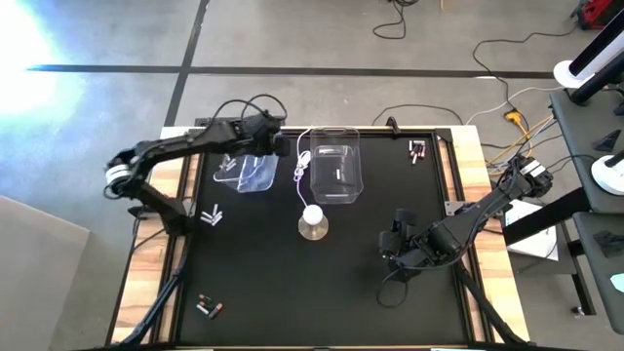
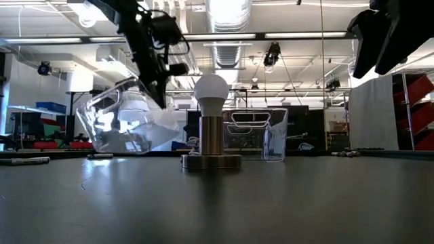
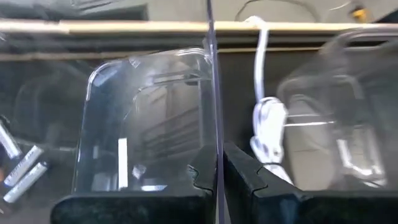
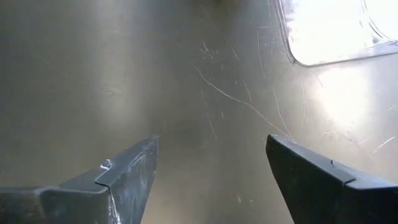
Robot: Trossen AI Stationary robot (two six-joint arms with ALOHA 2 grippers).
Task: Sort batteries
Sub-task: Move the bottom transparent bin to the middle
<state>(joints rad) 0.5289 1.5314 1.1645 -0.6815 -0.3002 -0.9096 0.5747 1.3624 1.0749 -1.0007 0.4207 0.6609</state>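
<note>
Item: batteries, loose, in four lots on the black counter (image 1: 292, 292). Lot 1, silvery cells (image 1: 211, 215), near left edge, just beside the tilted clear bin (image 1: 246, 174); same lot shows in left wrist view (image 3: 22, 167), approx. three slim pale cylinders lying flat. Lot 2, dark w/ reddish marks (image 1: 209, 307), near-left corner. Lot 3, dark/reddish (image 1: 417, 149), far-right corner. Lot 4, silvery (image 1: 229, 163), at the tilted bin; inside or behind, can't tell. Left tool (image 3: 216, 171) clenched on that bin's thin wall, bin tipped off the counter, prob. to reposition or pour. Second clear bin (image 1: 330, 164) upright beside it, likely the other sort target. Right tool (image 4: 211, 168) released, wide, empty, low over bare counter at right-centre. Non-task: lamp w/ round base (image 1: 312, 222), white cable (image 1: 300, 168).
</note>
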